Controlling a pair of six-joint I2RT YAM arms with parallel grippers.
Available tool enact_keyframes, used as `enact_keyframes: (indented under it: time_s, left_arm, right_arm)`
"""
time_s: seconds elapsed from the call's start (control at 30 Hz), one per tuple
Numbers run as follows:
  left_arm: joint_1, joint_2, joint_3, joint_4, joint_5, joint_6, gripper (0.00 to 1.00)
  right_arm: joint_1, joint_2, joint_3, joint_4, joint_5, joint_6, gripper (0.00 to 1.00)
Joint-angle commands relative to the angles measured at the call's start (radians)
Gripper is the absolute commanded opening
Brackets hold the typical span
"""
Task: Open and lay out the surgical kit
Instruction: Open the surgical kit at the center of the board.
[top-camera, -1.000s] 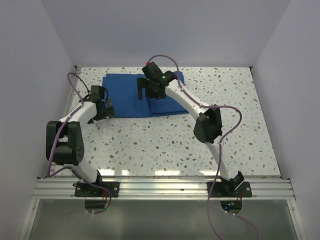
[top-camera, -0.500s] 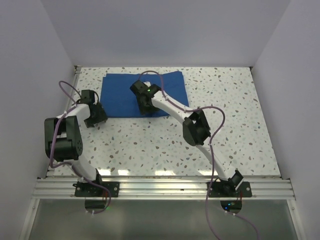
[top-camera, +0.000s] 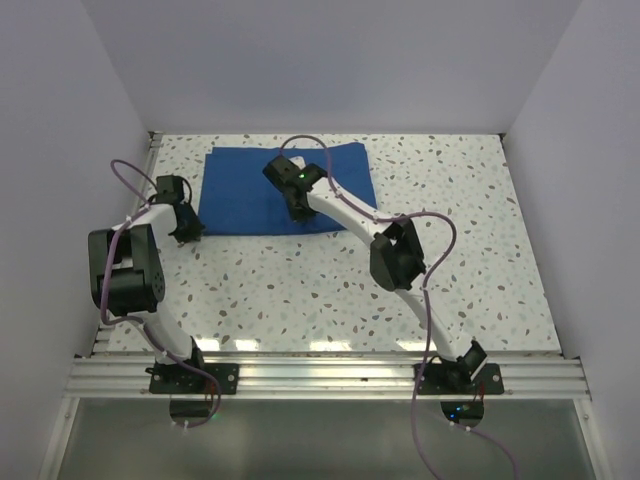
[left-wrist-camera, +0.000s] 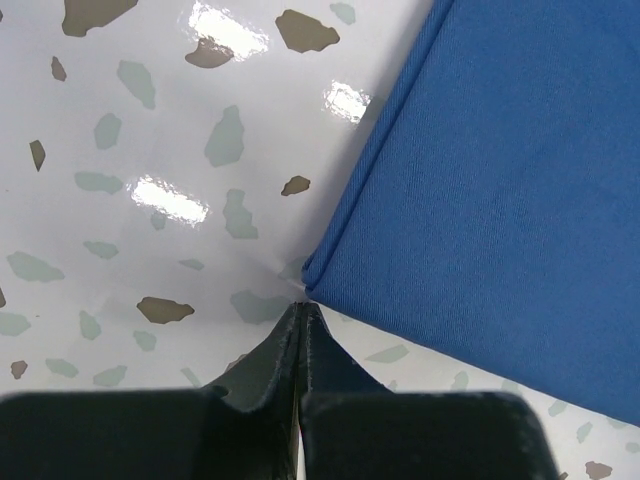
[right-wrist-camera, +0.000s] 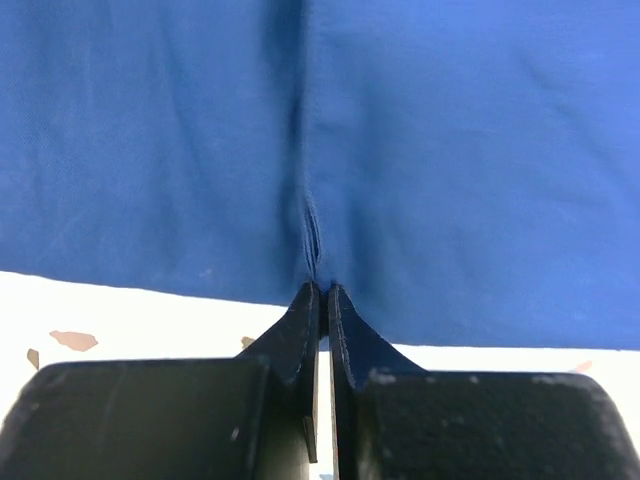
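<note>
the royal-blue cloth wrap (top-camera: 240, 195) lies flat on the far half of the white speckled table (top-camera: 300, 290), left of centre. its long axis runs left to right across the top view, with the short sides pointing towards and away from the arm bases.

the left gripper (top-camera: 192, 228) sits at the wrap's near left corner. in the left wrist view its (left-wrist-camera: 302, 310) two black fingers are pressed together with no gap. their tips meet just at the point of the cloth (left-wrist-camera: 500, 180) corner, low against the table (left-wrist-camera: 120, 150). no cloth can be seen between them, so i cannot tell whether the corner is pinched or only touched.

the right gripper (top-camera: 299, 212) is down over the middle of the wrap, near its front edge. in the right wrist view its (right-wrist-camera: 322, 288) fingers are closed on the cloth (right-wrist-camera: 450, 150) right at the edge. a narrow pucker of fabric rises from the tips, and a soft crease runs away from them across the cloth. a strip of table (right-wrist-camera: 120, 300) shows on the near side of that edge.

the left arm (top-camera: 125, 275) rises from its base, folds at a high elbow by the left wall and reaches forward and slightly right. the right arm (top-camera: 400, 255) stretches far forward and to the left, its forearm crossing the wrap's near right part.
</note>
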Motion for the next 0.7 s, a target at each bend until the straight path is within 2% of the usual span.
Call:
enact_keyframes:
  time_s: [0.0,0.1,0.23,0.37,0.43,0.5,0.53,0.57,0.63,0.67]
  left_arm:
    - [0.023,0.029,0.002,-0.022,0.000,-0.013,0.00]
    - [0.049,0.018,0.016,-0.040,-0.014,-0.011,0.00]
    - [0.067,0.007,0.050,-0.074,-0.040,0.001,0.00]
    - [0.069,-0.016,0.056,-0.094,-0.061,-0.002,0.00]
    - [0.069,-0.028,0.061,-0.103,-0.063,-0.005,0.00]
    - [0.069,-0.033,0.064,-0.117,-0.061,-0.008,0.00]
    - [0.069,-0.040,0.065,-0.121,-0.060,-0.008,0.00]
    - [0.069,-0.045,0.065,-0.132,-0.058,-0.007,0.00]
    - [0.067,-0.066,0.061,-0.144,-0.057,-0.005,0.00]
    - [0.069,-0.075,0.058,-0.150,-0.049,-0.005,0.02]
  right_arm:
    - [-0.061,-0.219,-0.012,0.032,0.117,-0.019,0.00]
    - [-0.160,-0.392,-0.161,0.070,0.190,-0.004,0.00]
    - [-0.317,-0.618,-0.507,0.159,0.256,0.002,0.00]
    - [-0.490,-0.747,-0.729,0.211,0.282,0.002,0.00]
    - [-0.533,-0.777,-0.819,0.234,0.297,0.001,0.00]
    - [-0.587,-0.775,-0.850,0.231,0.320,0.001,0.02]
    - [-0.604,-0.769,-0.858,0.221,0.346,0.002,0.10]
    - [-0.636,-0.757,-0.856,0.210,0.364,0.008,0.40]
    - [-0.670,-0.745,-0.844,0.178,0.403,0.020,0.93]
    - [-0.708,-0.741,-0.838,0.159,0.404,0.030,0.97]
